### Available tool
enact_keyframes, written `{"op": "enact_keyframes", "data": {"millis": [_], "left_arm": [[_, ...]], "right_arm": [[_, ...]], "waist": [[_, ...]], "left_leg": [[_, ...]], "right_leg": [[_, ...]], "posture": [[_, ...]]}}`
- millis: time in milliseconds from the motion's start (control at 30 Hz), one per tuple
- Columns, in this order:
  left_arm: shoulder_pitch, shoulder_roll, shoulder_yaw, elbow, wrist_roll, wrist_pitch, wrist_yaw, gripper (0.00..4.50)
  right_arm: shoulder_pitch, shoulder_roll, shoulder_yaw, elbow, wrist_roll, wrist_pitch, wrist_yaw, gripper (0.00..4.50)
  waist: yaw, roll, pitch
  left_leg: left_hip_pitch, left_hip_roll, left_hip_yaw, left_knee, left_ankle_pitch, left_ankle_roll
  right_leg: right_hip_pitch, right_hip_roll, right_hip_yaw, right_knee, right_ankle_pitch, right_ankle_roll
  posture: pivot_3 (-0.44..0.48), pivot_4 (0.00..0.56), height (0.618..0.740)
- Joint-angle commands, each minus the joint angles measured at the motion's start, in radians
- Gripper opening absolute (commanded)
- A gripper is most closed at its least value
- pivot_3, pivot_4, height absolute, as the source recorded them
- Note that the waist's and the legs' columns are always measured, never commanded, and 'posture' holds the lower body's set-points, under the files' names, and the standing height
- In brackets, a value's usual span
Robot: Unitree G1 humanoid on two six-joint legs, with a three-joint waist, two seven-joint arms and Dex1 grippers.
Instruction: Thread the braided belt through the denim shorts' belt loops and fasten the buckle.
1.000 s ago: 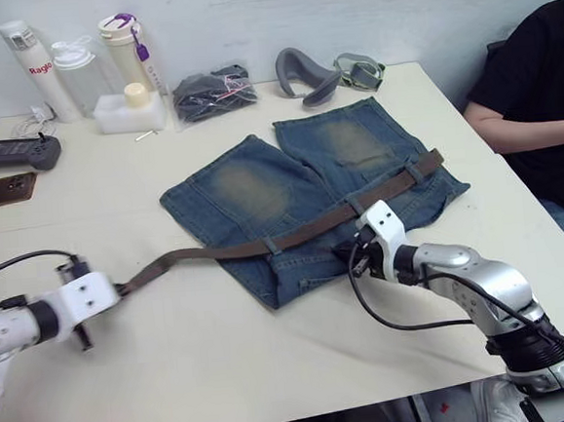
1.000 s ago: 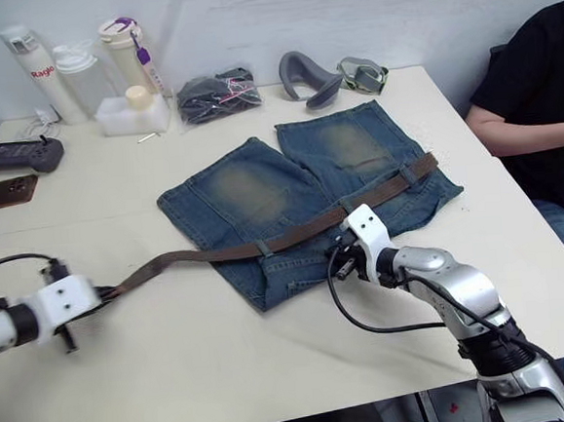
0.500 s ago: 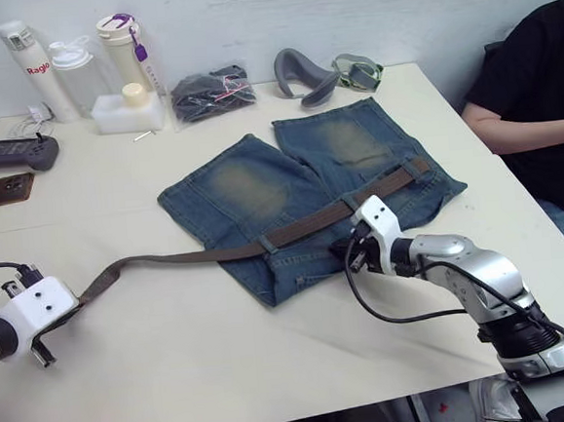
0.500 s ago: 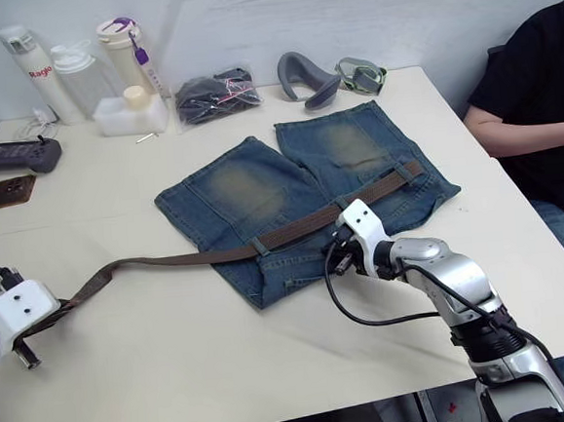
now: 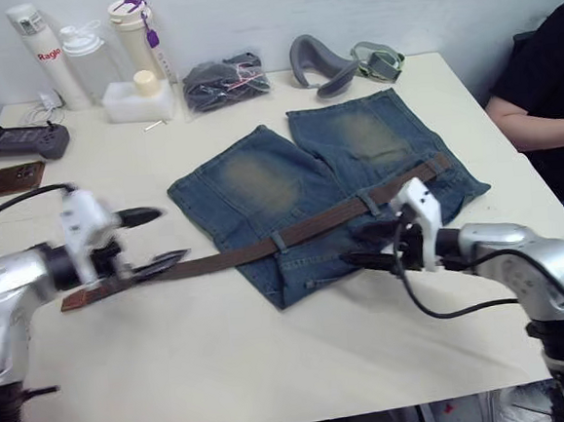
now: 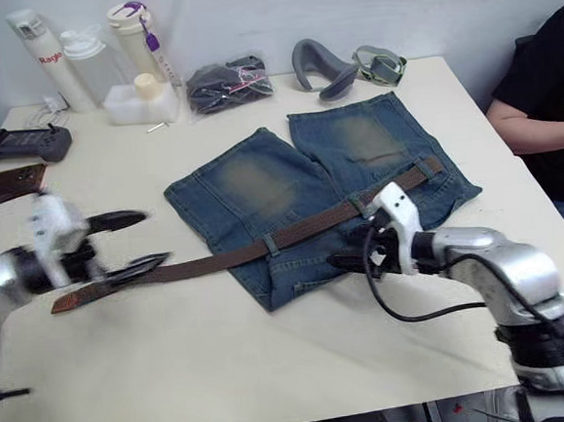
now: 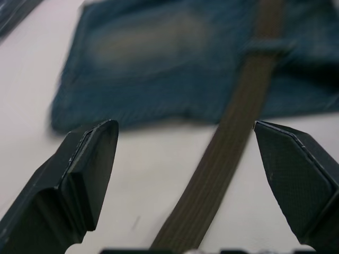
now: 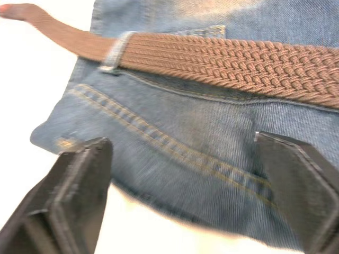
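Pale and cluttered along its far edge, the bench (image 5: pixel 275 368) carried the denim shorts (image 5: pixel 319 184) near its middle, waistband toward the robot. The braided belt (image 5: pixel 265 248) was laid along that waistband, passed under three belt loops (image 5: pixel 278 241), its long axis running from the far right down to a free end on bare bench at the left. That free end was bracketed by the left gripper (image 5: pixel 138 244), fingers spread and holding nothing; this arm was judged the nearer one for pulling. The right gripper (image 6: pixel 348 247) was also spread, empty, over the waistband. The braid's weave was shown closely in the right wrist view; the buckle could not be made out.
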Motion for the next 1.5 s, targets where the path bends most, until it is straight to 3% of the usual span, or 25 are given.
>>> {"op": "enact_keyframes", "data": {"millis": [33, 267, 433, 533, 800, 1167, 1367, 1500], "left_arm": [[-0.111, -0.087, -0.181, -0.047, -0.023, 0.059, -0.023, 4.50], [-0.279, -0.265, -0.519, 0.130, 0.205, -0.066, -0.052, 4.50], [-0.345, -0.358, -0.623, 0.331, 0.370, -0.174, -0.001, 4.50], [-0.366, -0.367, -0.638, 0.416, 0.410, -0.229, -0.030, 3.63], [-0.488, -0.263, -0.539, 0.794, 0.419, -0.502, -0.219, 0.09], [-0.450, -0.111, -0.398, 0.940, 0.404, -0.594, -0.306, 0.03], [-0.379, -0.061, -0.325, 0.912, 0.358, -0.496, -0.331, 0.03], [-0.332, -0.026, -0.272, 0.857, 0.324, -0.429, -0.327, 1.66]], "right_arm": [[0.028, -0.053, -0.068, -0.109, 0.068, 0.037, 0.020, 4.45], [0.167, -0.133, -0.237, -0.287, 0.119, 0.120, -0.082, 4.45], [0.355, -0.156, -0.409, -0.431, 0.123, 0.213, -0.187, 4.45], [0.403, -0.147, -0.478, -0.481, 0.133, 0.236, -0.227, 4.50], [0.458, -0.179, -0.501, -0.486, 0.111, 0.199, -0.239, 4.50], [0.302, -0.166, -0.296, -0.303, 0.060, 0.026, -0.185, 4.50], [0.240, -0.170, -0.199, -0.201, 0.041, -0.041, -0.123, 4.50], [0.209, -0.176, -0.180, -0.159, 0.050, -0.057, -0.079, 4.50]], "waist": [[0.000, 0.000, 0.000], [0.009, 0.000, 0.000], [0.028, 0.000, 0.000], [0.026, 0.000, 0.000], [0.021, 0.000, 0.000], [-0.007, 0.000, 0.000], [-0.021, 0.000, 0.000], [-0.024, 0.000, 0.000]], "left_leg": [[0.000, 0.000, 0.001, 0.000, 0.000, 0.000], [-0.004, 0.001, 0.000, 0.011, -0.001, 0.000], [-0.004, 0.002, -0.001, 0.013, -0.001, 0.006], [-0.004, 0.002, 0.000, 0.013, -0.001, 0.006], [-0.003, 0.002, 0.000, 0.013, 0.000, 0.004], [-0.002, 0.003, 0.000, 0.013, 0.000, 0.004], [-0.002, 0.003, 0.000, 0.013, 0.000, 0.004], [-0.002, 0.004, 0.001, 0.013, 0.000, 0.004]], "right_leg": [[0.000, 0.000, 0.000, 0.000, 0.000, 0.000], [0.000, 0.002, 0.000, 0.002, 0.000, 0.001], [0.001, 0.002, 0.000, 0.003, 0.003, 0.005], [0.001, 0.003, 0.001, 0.004, 0.003, 0.005], [0.000, 0.003, 0.001, 0.004, 0.003, 0.005], [0.000, 0.004, 0.002, 0.005, 0.003, 0.005], [0.000, 0.004, 0.002, 0.006, 0.003, 0.005], [-0.001, 0.004, 0.002, 0.007, 0.003, 0.005]], "posture": [[0.000, 0.150, 0.740], [0.000, 0.150, 0.740], [0.000, 0.150, 0.740], [0.000, 0.150, 0.740], [0.000, 0.150, 0.740], [0.000, 0.150, 0.740], [0.000, 0.150, 0.740], [0.000, 0.150, 0.740]]}}
